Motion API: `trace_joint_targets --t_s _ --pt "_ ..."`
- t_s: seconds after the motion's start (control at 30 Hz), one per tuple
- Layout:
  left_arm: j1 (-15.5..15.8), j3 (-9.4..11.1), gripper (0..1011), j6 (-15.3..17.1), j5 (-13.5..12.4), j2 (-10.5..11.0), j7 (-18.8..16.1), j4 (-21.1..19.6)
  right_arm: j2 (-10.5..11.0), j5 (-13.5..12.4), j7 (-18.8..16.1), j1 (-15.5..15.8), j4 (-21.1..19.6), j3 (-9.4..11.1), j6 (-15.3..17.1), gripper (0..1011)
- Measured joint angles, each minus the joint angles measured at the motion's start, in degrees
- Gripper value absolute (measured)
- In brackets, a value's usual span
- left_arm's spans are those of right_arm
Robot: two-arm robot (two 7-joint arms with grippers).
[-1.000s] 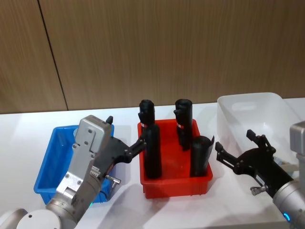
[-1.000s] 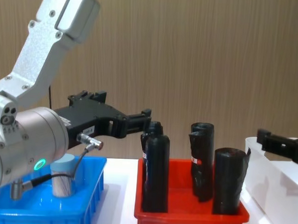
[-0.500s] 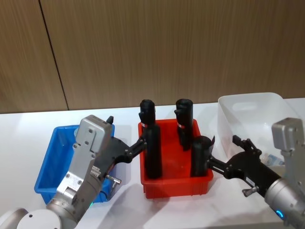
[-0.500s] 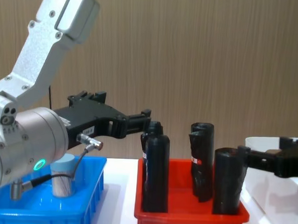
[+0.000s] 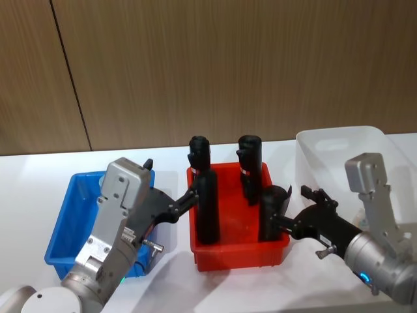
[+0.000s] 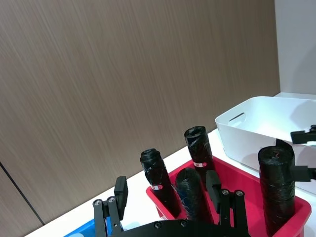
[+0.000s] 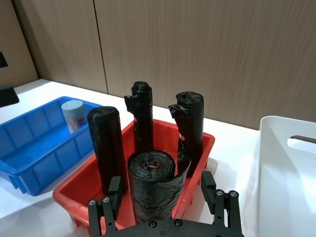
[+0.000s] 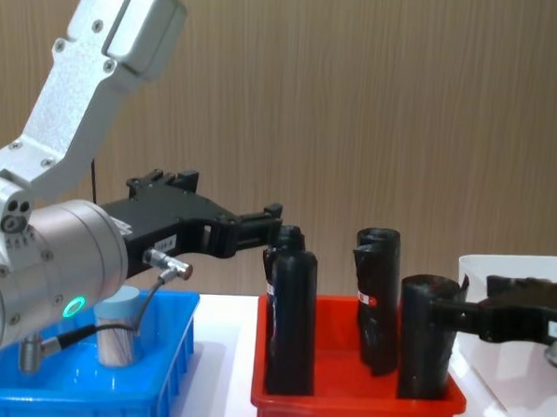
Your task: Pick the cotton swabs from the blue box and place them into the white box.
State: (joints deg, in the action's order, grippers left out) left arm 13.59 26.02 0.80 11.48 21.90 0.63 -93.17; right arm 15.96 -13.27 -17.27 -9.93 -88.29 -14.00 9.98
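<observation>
Wood-panel wall behind, white table (image 5: 26, 189) in front, with three bins in a row: the blue box (image 5: 65, 225) on the robot's left, a red tray (image 5: 231, 244) of black wrapped rolls (image 5: 207, 208) in the middle, and the white box (image 5: 339, 147) on the right. One jar of cotton swabs (image 7: 73, 114) stood upright in the blue box, pale blue lid on top, with nothing touching it. The left gripper (image 8: 259, 224) hung above the blue box's inner side, tips reaching toward the red tray, fingers apart and empty. The right gripper (image 5: 287, 212) sat low by the red tray's right front corner, its fingers spread wide either side of the nearest black roll and holding nothing. My read was that the pick hadn't started. Next, the right gripper would close on that nearest black roll.
</observation>
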Motion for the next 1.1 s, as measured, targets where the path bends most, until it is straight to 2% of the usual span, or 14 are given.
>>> trace_joint_targets --t_s 0.63,0.77,0.93,0.97,1.0,1.03,1.07,1.1 --pt "0.00 0.00 1004 -0.01 0.00 0.00 0.00 0.00 -2.27 1.10 -4.21 -5.29 6.97 -0.84 1.02 979" --pt "0.00 0.00 1004 -0.01 0.00 0.00 0.00 0.00 -2.54 1.13 -4.57 -5.95 7.82 -0.91 1.12 907" --pt "0.00 0.00 1004 -0.01 0.00 0.00 0.00 0.00 -2.78 1.06 -5.03 -6.64 8.66 -0.97 1.29 744" --pt "0.00 0.00 1004 -0.01 0.00 0.00 0.00 0.00 -2.81 1.01 -5.13 -6.69 8.72 -0.97 1.32 744" --pt "0.00 0.00 1004 -0.01 0.00 0.00 0.00 0.00 -2.83 0.96 -5.23 -6.78 8.78 -0.98 1.36 683" --pt "0.00 0.00 1004 -0.01 0.00 0.00 0.00 0.00 -2.84 0.94 -5.27 -6.82 8.81 -0.99 1.38 683" --pt "0.00 0.00 1004 -0.01 0.00 0.00 0.00 0.00 -2.84 0.90 -5.33 -6.86 8.81 -1.00 1.44 606" --pt "0.00 0.00 1004 -0.01 0.00 0.00 0.00 0.00 -2.85 0.87 -5.38 -6.87 8.81 -1.00 1.47 606"
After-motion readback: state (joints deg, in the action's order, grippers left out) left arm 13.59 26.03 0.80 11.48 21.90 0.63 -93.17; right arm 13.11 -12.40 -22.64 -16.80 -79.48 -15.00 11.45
